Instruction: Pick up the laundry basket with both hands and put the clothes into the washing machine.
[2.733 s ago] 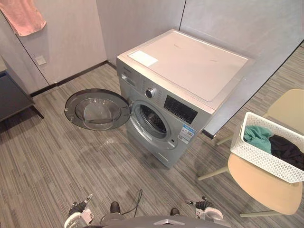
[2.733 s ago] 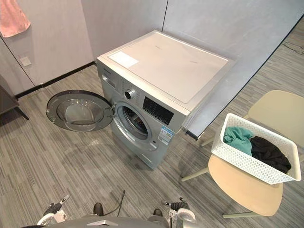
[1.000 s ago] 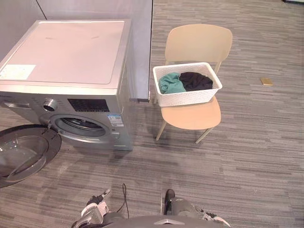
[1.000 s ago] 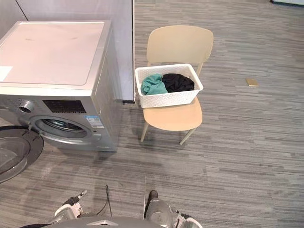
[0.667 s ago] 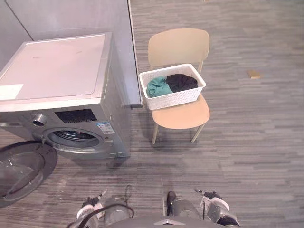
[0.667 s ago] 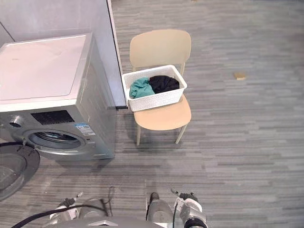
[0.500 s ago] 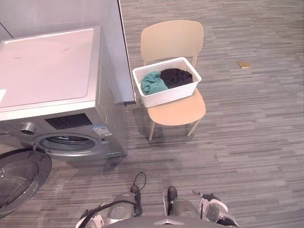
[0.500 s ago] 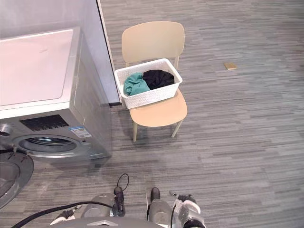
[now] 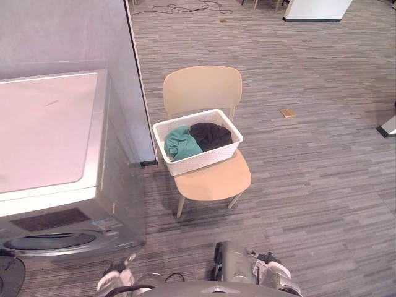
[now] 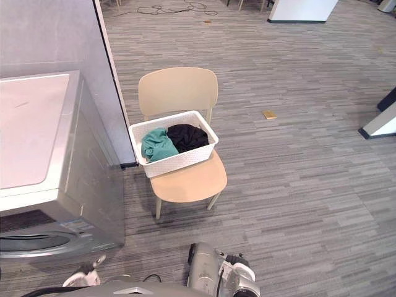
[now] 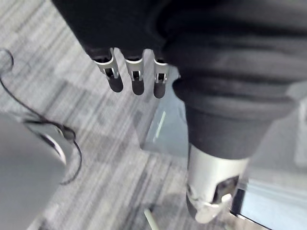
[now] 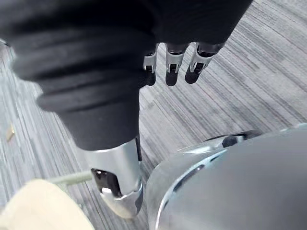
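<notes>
A white perforated laundry basket (image 9: 201, 158) stands on the seat of a tan chair (image 9: 203, 90), right of the washing machine. It holds a teal garment (image 9: 181, 143) and a black garment (image 9: 210, 135). The silver washing machine (image 9: 43, 133) fills the left side, its round opening (image 9: 43, 241) low on its front and a sliver of its swung-out door (image 9: 8, 286) at the bottom corner. My left hand (image 11: 137, 81) hangs low over the floor, fingers straight, holding nothing. My right hand (image 12: 171, 67) hangs the same way, open, far short of the basket.
A grey partition wall (image 9: 68, 31) rises behind the machine, ending beside the chair. A small tan object (image 9: 287, 113) lies on the striped floor right of the chair. A white block (image 9: 315, 8) and loose cables (image 9: 179, 7) are at the far back.
The whole picture has swung from the washing machine's front toward the chair, so the camera moved. Basket, chair and machine keep their places. Both hands still hang open.
</notes>
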Motion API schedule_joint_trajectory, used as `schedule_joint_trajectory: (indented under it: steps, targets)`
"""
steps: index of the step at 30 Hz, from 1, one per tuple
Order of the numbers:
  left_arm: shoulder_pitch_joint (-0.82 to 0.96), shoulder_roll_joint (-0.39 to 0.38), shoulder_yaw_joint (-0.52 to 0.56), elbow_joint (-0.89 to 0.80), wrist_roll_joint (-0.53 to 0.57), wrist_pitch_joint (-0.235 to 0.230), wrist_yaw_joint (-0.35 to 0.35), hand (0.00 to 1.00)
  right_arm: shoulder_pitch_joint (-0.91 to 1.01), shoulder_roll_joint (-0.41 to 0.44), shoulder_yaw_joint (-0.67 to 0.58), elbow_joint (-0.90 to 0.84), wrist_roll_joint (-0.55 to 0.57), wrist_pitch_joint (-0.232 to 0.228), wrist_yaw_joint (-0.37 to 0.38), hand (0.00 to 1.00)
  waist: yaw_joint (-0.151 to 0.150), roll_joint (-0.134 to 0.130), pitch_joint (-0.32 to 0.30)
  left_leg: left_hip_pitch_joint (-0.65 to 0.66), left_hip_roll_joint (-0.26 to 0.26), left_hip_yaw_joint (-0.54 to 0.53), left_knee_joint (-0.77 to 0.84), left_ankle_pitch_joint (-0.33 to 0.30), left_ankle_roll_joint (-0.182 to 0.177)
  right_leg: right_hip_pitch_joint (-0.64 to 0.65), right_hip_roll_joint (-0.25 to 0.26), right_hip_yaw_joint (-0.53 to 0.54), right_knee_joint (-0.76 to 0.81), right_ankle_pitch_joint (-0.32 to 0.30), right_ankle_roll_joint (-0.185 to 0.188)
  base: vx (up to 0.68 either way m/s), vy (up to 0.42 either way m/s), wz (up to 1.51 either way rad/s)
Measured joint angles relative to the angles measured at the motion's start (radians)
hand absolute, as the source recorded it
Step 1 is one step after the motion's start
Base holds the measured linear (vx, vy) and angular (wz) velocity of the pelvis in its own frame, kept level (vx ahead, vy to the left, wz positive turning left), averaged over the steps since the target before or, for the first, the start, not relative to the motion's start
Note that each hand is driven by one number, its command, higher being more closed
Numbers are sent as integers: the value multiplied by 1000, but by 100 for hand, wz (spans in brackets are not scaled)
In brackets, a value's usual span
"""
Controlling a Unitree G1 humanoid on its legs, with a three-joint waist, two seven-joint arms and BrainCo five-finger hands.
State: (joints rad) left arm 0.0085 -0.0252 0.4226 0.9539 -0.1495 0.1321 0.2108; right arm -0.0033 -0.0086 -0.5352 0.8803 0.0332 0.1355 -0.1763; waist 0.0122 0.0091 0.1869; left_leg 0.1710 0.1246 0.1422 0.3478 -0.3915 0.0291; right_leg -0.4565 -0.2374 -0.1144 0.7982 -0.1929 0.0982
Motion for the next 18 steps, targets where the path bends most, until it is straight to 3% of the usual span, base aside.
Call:
schedule_joint_trajectory:
  steps: [1,2,3,4,5,6,8,9,10,12,14,15,16,18]
  targets:
    - [-12,-3,-11,0,1,-2,-1,0,4,2,-21,2,-1,4,0,0,1,0,0,15,29,-9,0,-15,-27,8,-6,28,-138,34,3,347,-466,34]
    - [-7,-8,-10,-2,8,-4,-5,0,21,10,-36,2,0,13,0,0,1,-8,-5,41,61,-23,-3,-38,-69,45,-6,85,-341,130,17,426,-575,35]
    - [0,-10,-8,-3,15,-5,-7,0,35,12,-37,3,0,17,0,0,0,-15,-9,56,71,-34,-3,-47,-85,63,-11,104,-387,174,19,377,-562,49]
    - [5,-11,9,-3,35,-8,-8,0,62,17,-48,18,3,24,2,0,-3,-29,-23,76,96,-63,0,-51,-98,63,-12,123,-351,230,126,364,-565,40]
    - [17,-47,12,1,46,-2,-13,0,64,-12,-60,32,-1,28,2,0,-3,20,-50,67,160,-85,5,-12,-138,28,30,87,-249,134,76,359,-567,36]
    - [25,-58,18,1,55,-2,-17,0,70,-21,-63,37,-2,28,1,0,-5,34,-62,52,177,-96,6,22,-145,9,34,67,-212,100,65,344,-559,37]
    - [26,-65,43,12,64,1,-22,0,70,-16,-110,50,-1,39,2,0,-22,45,-72,35,219,-170,-11,195,-146,16,38,-11,-109,-8,11,378,-605,65]
    - [27,-65,54,15,64,1,-22,0,70,-18,-117,52,-1,41,1,0,-24,54,-77,29,237,-191,-10,239,-142,36,44,-36,-106,-26,-4,373,-556,69]
    - [27,-66,61,20,64,1,-22,0,67,-22,-115,52,-1,40,0,0,-25,64,-85,-3,261,-236,25,339,-138,78,59,-84,-122,-47,-33,268,-396,50]
    - [28,-65,59,28,60,2,-22,0,44,-22,-93,46,2,36,-4,0,-19,57,-84,-107,266,-282,168,420,-138,147,82,-130,-188,-55,-60,241,-442,47]
    - [33,-54,44,19,48,-1,-21,0,17,-23,-58,17,31,33,-10,0,-10,50,-88,-227,236,-245,309,362,-144,196,88,-172,-248,-43,-80,170,-309,41]
    - [37,-47,33,14,40,0,-19,0,11,-20,-28,-51,58,34,-16,0,-7,47,-87,-275,222,-157,340,336,-139,230,87,-195,-273,-40,-84,162,-217,45]
    - [48,-40,18,8,34,0,-17,0,18,-18,-4,-117,81,31,-30,0,-5,39,-88,-292,220,-79,347,312,-106,253,83,-204,-285,-40,-84,119,-134,36]
    - [66,-15,-12,4,34,0,-13,0,37,-8,33,-254,100,18,-57,0,-16,9,-106,-272,202,17,255,311,-112,268,49,-231,-300,-37,-79,110,-53,56]
